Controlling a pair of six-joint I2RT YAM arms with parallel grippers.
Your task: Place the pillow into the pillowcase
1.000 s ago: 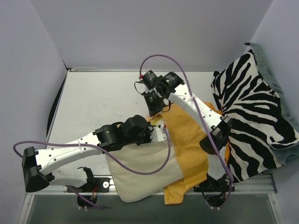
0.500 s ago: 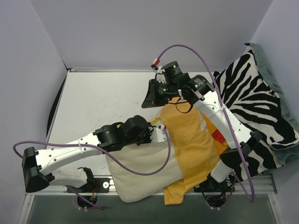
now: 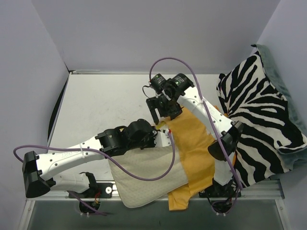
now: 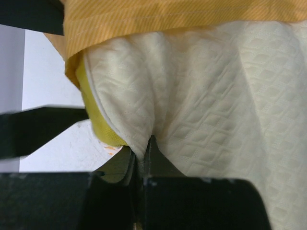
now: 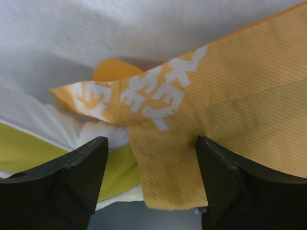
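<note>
The cream pillow [image 3: 144,179] lies at the near edge, its far right part under the orange pillowcase [image 3: 194,143]. My left gripper [image 3: 163,136] is shut on a pinched fold of the pillow [image 4: 216,96], next to its yellow-green trim [image 4: 98,115]; the pillowcase [image 4: 168,14] hem hangs over it. My right gripper [image 3: 163,108] is open at the pillowcase's far corner. In the right wrist view the right gripper [image 5: 151,163] has a lettered orange flap of pillowcase [image 5: 216,110] hanging loose between its fingers [image 5: 81,172], with the pillow [image 5: 48,127] behind.
A zebra-striped cushion [image 3: 259,124] leans against the right wall on a grey-green cloth [image 3: 283,81]. Bare grey table [image 3: 105,100] lies at the far left. Purple cables loop over both arms.
The right gripper, shut over bare table with no fabric in it half a second ago, has come back down and opened; the fabric lies flatter again. The left arm has not moved.
</note>
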